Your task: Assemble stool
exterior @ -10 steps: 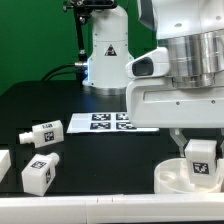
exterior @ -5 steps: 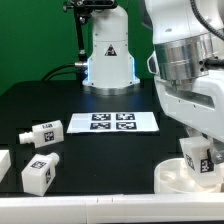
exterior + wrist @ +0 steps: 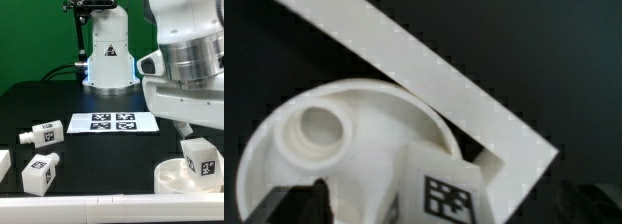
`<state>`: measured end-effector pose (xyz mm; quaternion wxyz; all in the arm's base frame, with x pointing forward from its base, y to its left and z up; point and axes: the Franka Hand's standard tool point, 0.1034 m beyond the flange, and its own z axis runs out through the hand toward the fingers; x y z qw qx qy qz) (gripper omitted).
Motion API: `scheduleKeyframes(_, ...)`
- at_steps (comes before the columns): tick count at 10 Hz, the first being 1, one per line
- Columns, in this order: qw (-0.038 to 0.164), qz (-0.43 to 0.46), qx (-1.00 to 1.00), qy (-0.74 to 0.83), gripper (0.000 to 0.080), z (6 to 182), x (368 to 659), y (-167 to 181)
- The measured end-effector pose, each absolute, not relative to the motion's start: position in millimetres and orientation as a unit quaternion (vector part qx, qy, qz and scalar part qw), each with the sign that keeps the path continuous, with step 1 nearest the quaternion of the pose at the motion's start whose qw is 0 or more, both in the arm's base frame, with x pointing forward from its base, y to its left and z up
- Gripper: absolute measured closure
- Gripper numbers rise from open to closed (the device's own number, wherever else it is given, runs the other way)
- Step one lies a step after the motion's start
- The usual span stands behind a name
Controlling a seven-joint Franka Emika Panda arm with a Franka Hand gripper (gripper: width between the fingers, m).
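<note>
A white robot arm (image 3: 190, 60) fills the upper right of the exterior view, above a black bench (image 3: 110, 158). The stool's round seat ring (image 3: 170, 178) lies at the lower right, with a tagged leg (image 3: 203, 158) leaning at a tilt on it. A second leg (image 3: 40, 133) and a third leg (image 3: 40, 173) lie at the lower left. The marker board (image 3: 112, 122) lies near the centre. In the wrist view the tool (image 3: 438, 205) is open, with its dark fingers apart on either side of the tagged leg.
</note>
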<state>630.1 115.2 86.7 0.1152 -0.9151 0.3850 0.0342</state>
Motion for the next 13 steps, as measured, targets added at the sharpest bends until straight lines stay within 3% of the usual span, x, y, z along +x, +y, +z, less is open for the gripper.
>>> scheduleKeyframes(4,0.117,0.019,-0.964,0.237,0.0151,87.8,630,114)
scheduleKeyframes(5,0.098,0.006,-0.982,0.162,0.0151,92.3,631,109)
scheduleKeyframes(7,0.061,-0.028,-0.998,-0.012,0.0151,118.1,638,105)
scheduleKeyframes(8,0.055,-0.038,-0.995,-0.075,0.0151,120.6,640,104)
scheduleKeyframes(12,0.044,-0.042,-0.975,-0.213,0.0151,113.7,640,97)
scheduleKeyframes(13,0.025,-0.043,-0.949,-0.311,0.0151,108.7,644,99)
